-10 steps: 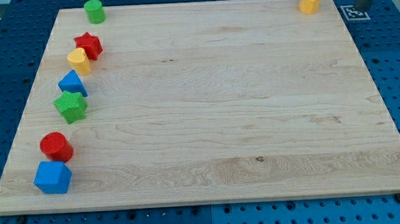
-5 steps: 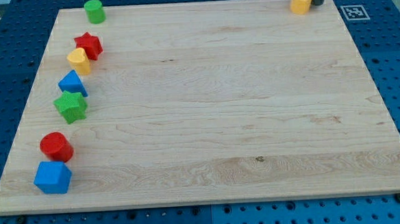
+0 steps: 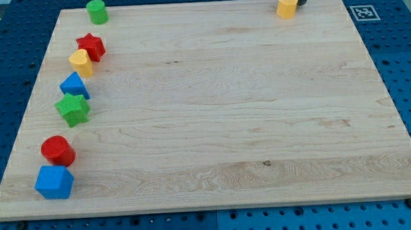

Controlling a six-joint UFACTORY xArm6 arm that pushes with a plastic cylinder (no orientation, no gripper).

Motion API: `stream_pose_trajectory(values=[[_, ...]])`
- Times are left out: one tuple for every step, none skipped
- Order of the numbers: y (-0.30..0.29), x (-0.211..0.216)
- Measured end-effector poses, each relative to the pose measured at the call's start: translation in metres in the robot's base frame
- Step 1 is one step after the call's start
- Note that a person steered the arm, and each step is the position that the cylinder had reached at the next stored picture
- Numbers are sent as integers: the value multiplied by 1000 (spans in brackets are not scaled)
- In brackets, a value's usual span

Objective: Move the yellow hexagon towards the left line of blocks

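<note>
A single camera looks down steeply on the wooden bench from its near edge, framing it whole.

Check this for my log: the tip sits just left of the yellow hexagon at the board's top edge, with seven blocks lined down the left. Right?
Not quite. The camera view shows my tip just right of the yellow hexagon, not left. The rest holds: they are at the board's top edge, and seven blocks line the left side.

My tip — dark rod, upright, at the view's top
</note>
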State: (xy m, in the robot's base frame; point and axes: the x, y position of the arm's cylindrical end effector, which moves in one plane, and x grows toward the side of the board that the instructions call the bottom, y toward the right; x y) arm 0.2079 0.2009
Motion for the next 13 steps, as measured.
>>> stream_pose_trajectory(values=[[-13,15],[-28,25],[-49,35],[-66,55],[-85,70],[-109,71],[-135,73],[-162,79],[-193,89],[-227,95],[-251,96],[-231,122],[-225,133]])
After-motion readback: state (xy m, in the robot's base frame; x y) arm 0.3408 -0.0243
